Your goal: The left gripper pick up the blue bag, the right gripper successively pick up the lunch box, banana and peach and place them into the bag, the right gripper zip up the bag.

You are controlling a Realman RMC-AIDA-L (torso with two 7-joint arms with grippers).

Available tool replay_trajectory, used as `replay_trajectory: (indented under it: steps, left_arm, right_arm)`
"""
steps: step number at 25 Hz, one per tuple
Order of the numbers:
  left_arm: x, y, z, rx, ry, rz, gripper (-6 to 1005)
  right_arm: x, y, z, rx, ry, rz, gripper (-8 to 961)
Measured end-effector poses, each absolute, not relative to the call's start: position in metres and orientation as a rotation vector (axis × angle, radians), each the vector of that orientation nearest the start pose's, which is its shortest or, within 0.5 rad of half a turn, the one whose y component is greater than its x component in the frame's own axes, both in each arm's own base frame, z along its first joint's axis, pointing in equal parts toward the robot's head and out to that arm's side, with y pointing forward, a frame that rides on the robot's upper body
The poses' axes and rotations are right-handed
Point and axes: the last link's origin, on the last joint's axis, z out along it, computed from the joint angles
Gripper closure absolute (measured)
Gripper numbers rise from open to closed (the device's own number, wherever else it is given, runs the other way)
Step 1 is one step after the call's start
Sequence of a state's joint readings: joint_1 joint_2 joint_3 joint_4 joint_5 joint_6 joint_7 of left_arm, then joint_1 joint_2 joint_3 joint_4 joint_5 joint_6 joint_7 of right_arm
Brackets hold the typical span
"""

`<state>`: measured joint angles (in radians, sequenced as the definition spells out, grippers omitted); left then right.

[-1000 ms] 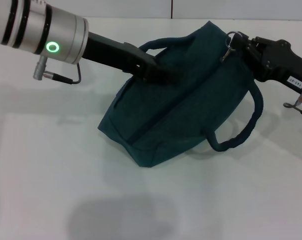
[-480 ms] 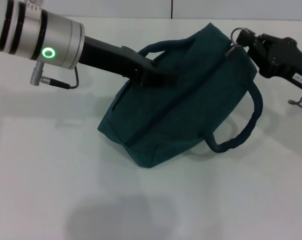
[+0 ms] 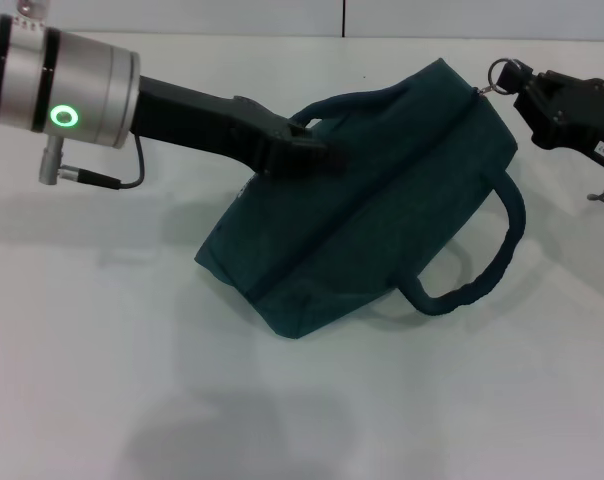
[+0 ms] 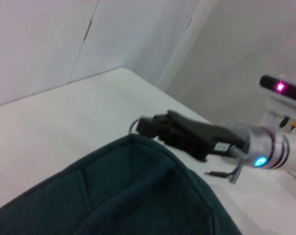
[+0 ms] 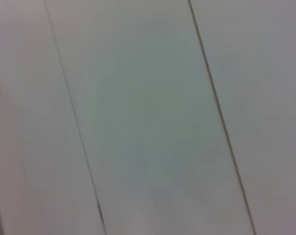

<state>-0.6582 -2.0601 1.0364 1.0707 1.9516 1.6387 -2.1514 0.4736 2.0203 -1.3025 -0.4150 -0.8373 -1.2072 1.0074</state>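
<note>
At the bag's far corner, right gripper pinched the zip ring; zipping looked finished, release next, while left gripper clamped the bag's fabric.

- A white table carries everything in the head view; its surface is plain and matte, and its far edge meets a pale wall.
- The blue bag lies directly on the table, tilted, its lower corner resting near the middle of the surface.
- One loop handle droops beside the bag toward the tabletop.
</note>
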Motion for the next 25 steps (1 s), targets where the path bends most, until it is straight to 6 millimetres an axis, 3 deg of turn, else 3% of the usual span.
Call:
replay_trajectory:
  steps: [15, 25]
  left_arm:
    - [-0.145, 0.362, 0.046, -2.903, -0.946, -0.772, 897]
    - [-0.164, 0.358, 0.036, -2.880, -1.105, -0.847, 900]
  right_arm:
    - [0.269, 0.364, -0.016, -2.194, 0.603, 0.907, 942]
    - [0.276, 0.332, -0.011, -2.197, 0.579, 1.040, 943]
